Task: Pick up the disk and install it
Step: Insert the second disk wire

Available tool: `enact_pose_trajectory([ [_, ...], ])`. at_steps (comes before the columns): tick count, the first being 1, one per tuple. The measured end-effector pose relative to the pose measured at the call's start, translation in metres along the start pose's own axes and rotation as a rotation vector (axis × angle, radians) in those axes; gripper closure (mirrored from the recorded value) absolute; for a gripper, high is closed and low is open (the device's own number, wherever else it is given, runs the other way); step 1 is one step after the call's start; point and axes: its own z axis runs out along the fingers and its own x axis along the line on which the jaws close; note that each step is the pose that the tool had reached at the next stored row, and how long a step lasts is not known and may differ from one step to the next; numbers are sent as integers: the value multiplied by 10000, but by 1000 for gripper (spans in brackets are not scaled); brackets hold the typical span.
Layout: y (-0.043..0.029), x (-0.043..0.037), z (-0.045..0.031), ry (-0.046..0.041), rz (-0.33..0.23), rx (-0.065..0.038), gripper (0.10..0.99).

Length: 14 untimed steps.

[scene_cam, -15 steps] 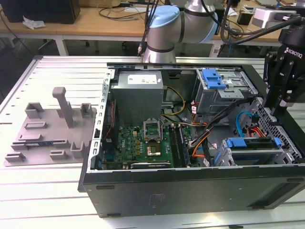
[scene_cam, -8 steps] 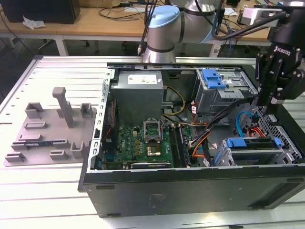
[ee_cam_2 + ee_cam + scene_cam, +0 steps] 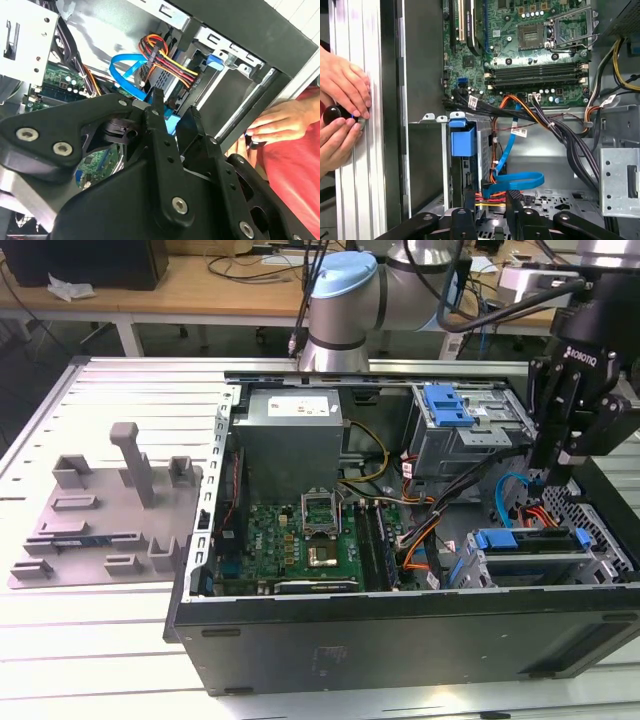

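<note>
The disk (image 3: 528,552), a grey drive in a blue plastic frame, sits inside the drive cage at the front corner of the open computer case, on the exterior view's right. Coloured power wires and a blue data cable (image 3: 517,179) run to its end. Both wrist views show it in the cage: the disk (image 3: 463,142) with its blue frame, and the disk (image 3: 161,80) behind the fingers. My gripper (image 3: 553,472) hangs just above that cage. Its black fingers (image 3: 470,207) stand apart, holding nothing. The gripper (image 3: 175,114) is open, with the cables behind the gap.
The case (image 3: 400,625) lies open on a slatted table. It holds a motherboard (image 3: 300,540), a grey power supply box (image 3: 290,435) and an upper cage with a blue clip (image 3: 447,405). A grey fixture plate (image 3: 110,510) lies at the exterior view's left. A person's hands (image 3: 342,115) rest beside the case.
</note>
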Motion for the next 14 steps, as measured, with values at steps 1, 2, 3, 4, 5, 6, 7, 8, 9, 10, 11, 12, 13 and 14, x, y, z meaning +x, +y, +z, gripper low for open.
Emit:
enact_pose_trajectory([
  [1,3,-2,8,3,-8,-29,710],
  [2,6,-3,15,7,-14,-50,710],
  [3,9,-6,25,13,-18,-68,710],
  [4,10,-8,33,16,-21,-78,710],
  [5,11,-11,42,24,-24,-89,710],
  [6,11,-12,46,26,-25,-93,710],
  [7,12,-13,51,29,-26,-98,725],
  [8,12,-15,57,32,-28,-103,792],
  [9,13,-16,62,35,-29,-110,863],
  [10,13,-15,65,34,-29,-114,863],
  [11,13,-15,69,34,-31,-119,863],
  [12,12,-15,72,34,-34,-124,863],
  [13,12,-13,76,34,-35,-132,863],
  [14,12,-12,79,33,-37,-138,863],
])
